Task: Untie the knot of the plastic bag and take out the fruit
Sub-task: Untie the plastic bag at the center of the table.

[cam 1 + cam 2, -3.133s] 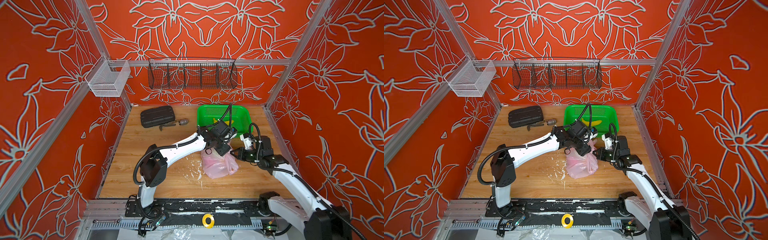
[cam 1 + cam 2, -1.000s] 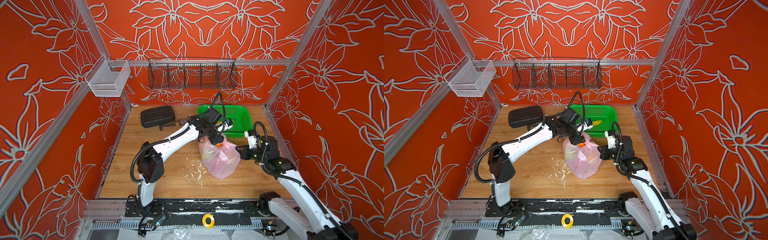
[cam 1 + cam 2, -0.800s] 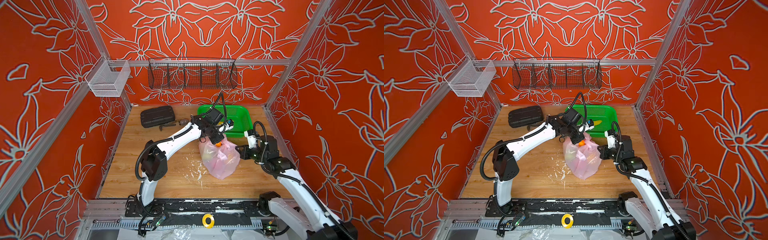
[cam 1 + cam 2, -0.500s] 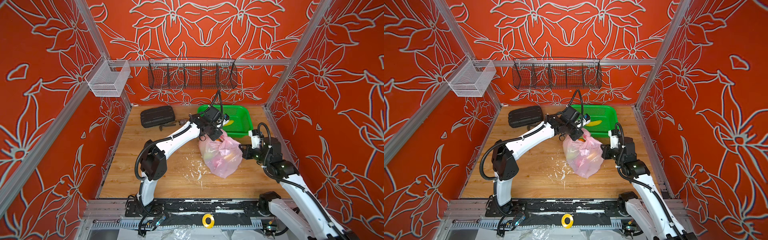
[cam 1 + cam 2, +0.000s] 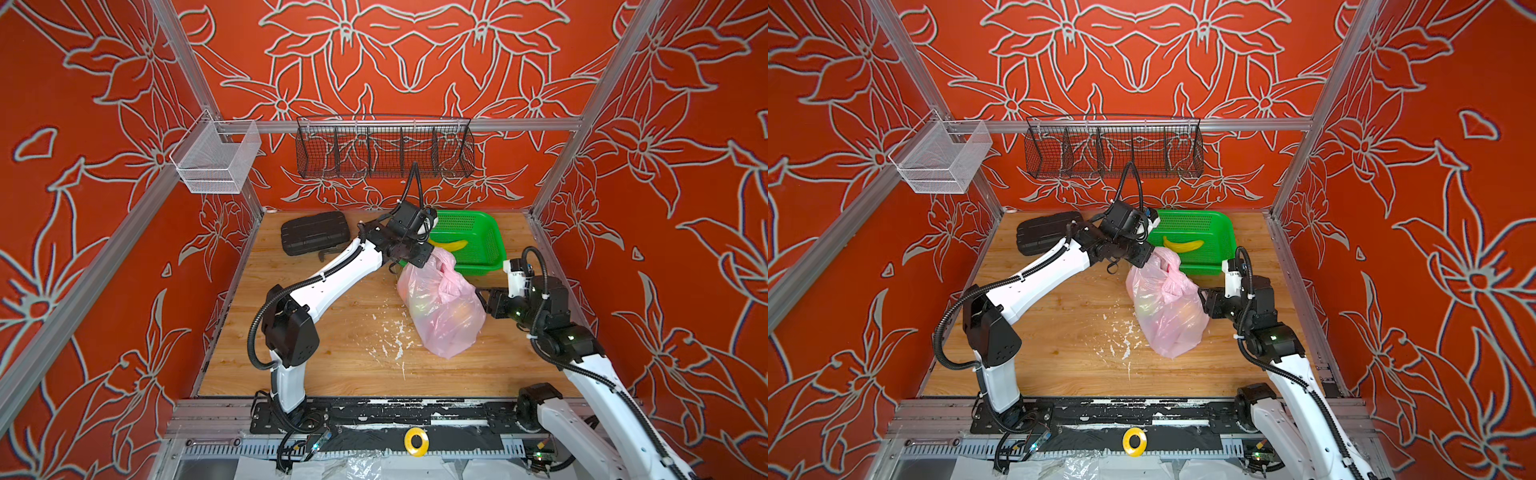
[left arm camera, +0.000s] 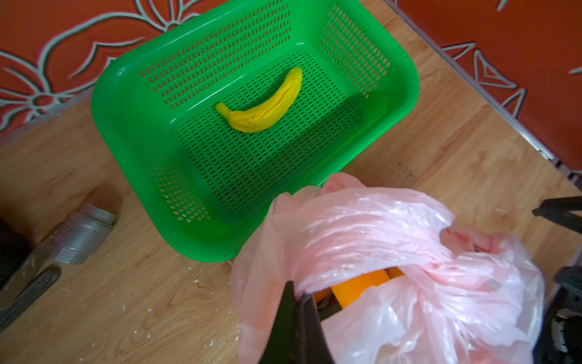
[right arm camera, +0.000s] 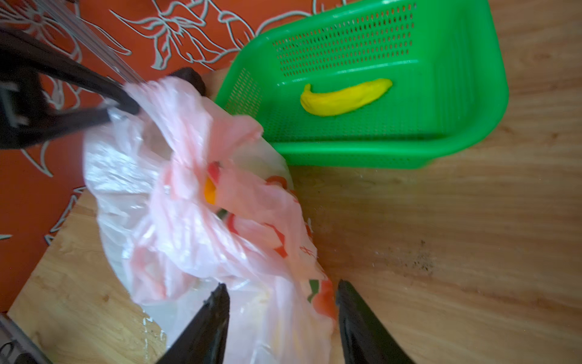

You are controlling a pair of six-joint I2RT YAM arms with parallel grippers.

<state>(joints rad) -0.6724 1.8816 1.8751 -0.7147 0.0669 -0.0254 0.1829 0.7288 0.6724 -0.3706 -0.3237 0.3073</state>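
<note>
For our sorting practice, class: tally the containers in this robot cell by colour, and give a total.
Green: 1, the plastic basket
Black: 2, the wire basket and the case
White: 1, the mesh basket
Pink: 1, the plastic bag
Total: 5

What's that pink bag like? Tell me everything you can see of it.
The bag is thin, crinkly, see-through pale pink plastic with red prints. It stands stretched tall on the table, by the green basket. Orange fruit peeks through a gap near its top. The left hand pinches its top edge; the open right hand straddles its lower side.
</note>
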